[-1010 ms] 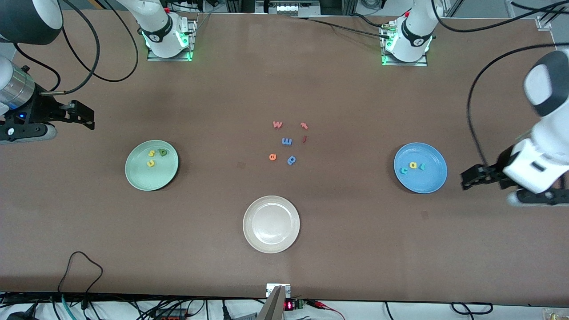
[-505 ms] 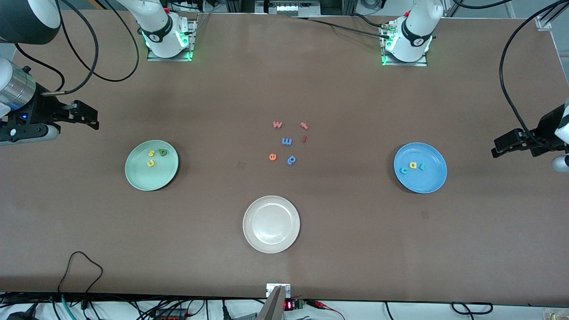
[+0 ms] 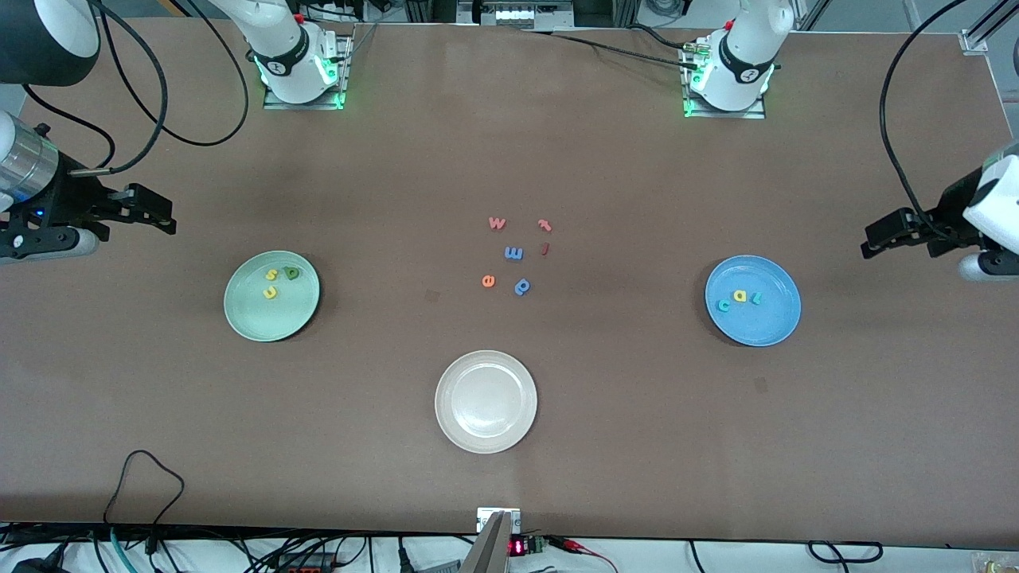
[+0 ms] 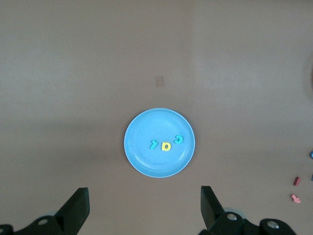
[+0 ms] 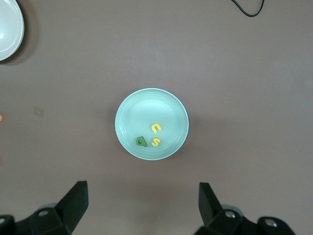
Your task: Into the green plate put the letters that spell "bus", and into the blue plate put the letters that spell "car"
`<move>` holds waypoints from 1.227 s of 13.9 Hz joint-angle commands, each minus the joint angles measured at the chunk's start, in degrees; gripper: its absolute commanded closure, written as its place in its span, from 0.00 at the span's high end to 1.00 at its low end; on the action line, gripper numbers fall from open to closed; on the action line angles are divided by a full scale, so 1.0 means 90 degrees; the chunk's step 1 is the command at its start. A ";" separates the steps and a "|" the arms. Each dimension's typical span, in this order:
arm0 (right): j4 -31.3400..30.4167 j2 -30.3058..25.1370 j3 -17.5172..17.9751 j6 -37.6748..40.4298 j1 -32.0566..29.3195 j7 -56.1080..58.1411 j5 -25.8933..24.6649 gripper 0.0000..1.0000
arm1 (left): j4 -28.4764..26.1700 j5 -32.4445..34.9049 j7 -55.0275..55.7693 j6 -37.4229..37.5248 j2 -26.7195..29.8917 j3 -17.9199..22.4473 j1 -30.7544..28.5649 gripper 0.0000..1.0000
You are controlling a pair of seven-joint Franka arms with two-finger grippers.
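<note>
Nearest the front camera sits the off-white plate (image 3: 486,402), holding nothing. Farther back, the green plate (image 3: 243,314) holds b, u, s (image 3: 279,282), and the blue plate (image 3: 768,326) holds c, a, r (image 3: 739,299), but the sorting looks unfinished. The left gripper (image 3: 872,239) and right gripper (image 3: 163,215) hang spread and empty at the table's ends, apparently parked clear.

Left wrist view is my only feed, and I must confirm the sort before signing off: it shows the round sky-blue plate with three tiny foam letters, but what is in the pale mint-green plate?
Observer: The round pale mint-green plate holds a green foam "b", a yellow "u" and a yellow "s".
Operator: Any letters left outside?
Observer: Six stray foam letters lie mid-table; the off-white plate holds none.
Operator: And the right end effector?
Observer: The right end effector is open, holding nothing, above the table's edge near the green plate.
</note>
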State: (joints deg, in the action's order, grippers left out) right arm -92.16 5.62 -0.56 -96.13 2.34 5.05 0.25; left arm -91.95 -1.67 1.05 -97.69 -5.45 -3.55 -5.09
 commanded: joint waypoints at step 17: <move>0.0133 0.0069 0.0013 0.0105 -0.0045 -0.0004 0.0119 1.00 | -0.0165 -0.0029 -0.0439 -0.0053 0.0283 0.0326 0.0409 1.00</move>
State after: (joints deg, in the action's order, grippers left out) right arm -92.16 5.72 -0.56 -96.13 2.34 5.05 0.25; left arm -93.24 -1.67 -2.49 -98.04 -3.74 -2.55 -3.52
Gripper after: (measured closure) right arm 0.000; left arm 0.000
